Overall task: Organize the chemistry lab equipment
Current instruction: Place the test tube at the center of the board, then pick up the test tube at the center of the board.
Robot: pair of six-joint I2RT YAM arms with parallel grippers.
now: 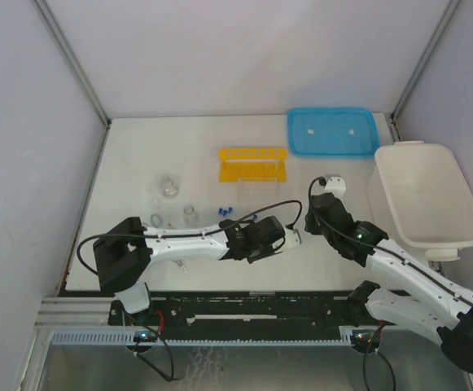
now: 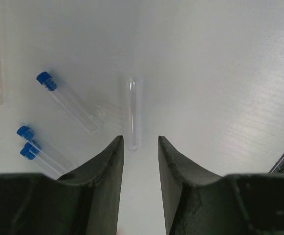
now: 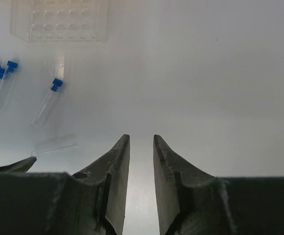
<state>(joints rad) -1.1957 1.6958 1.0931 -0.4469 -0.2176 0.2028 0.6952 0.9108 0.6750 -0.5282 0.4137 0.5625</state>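
The left hand (image 2: 141,147), jaws parted and empty, lines up on an uncapped clear tube (image 2: 132,112) lying on the counter (image 2: 220,73); next it should straddle and close on it, while the right hand (image 3: 141,142) waits slightly open, empty.

An uncapped tube (image 2: 132,113) lies on the table (image 2: 220,73) right of four capped tubes (image 2: 68,102) (three side by side).

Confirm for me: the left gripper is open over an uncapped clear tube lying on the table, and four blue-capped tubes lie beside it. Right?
Yes. The right wrist view shows four blue-capped tubes. The rest holds: the left gripper is open, with the uncapped clear tube lying on the table just ahead of its fingertips.
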